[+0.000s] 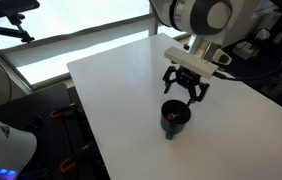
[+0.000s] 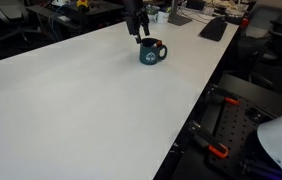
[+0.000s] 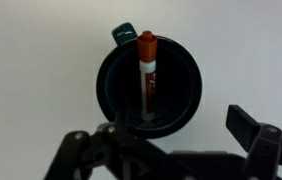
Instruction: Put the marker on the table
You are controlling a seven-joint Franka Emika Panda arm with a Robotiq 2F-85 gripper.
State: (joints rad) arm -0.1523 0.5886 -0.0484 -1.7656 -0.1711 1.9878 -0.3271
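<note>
- Red at the cap and along the label, pale on the barrel, the marker (image 3: 147, 80) is a slim stick; it stands inside the dark teal cup (image 3: 111, 95), not yet on the table (image 1: 111, 95)
- its cap end is uppermost and rests at the rim close to the cup's handle (image 3: 124, 33); its lower end is down in the dark of the cup and hard to make out
- the cup stands in from the edges of the worktop, towards the far end in an exterior view (image 2: 152, 52)
- the gripper (image 1: 184, 95) hangs just above the cup with its fingers spread wide and nothing between them; it touches neither cup nor marker
- the marker therefore lies almost straight below the pincer, its long axis well aslant and leaning across the cup to the rim
- judged from this, the next move is a drop straight down, with a finger on each side of the cap
</note>
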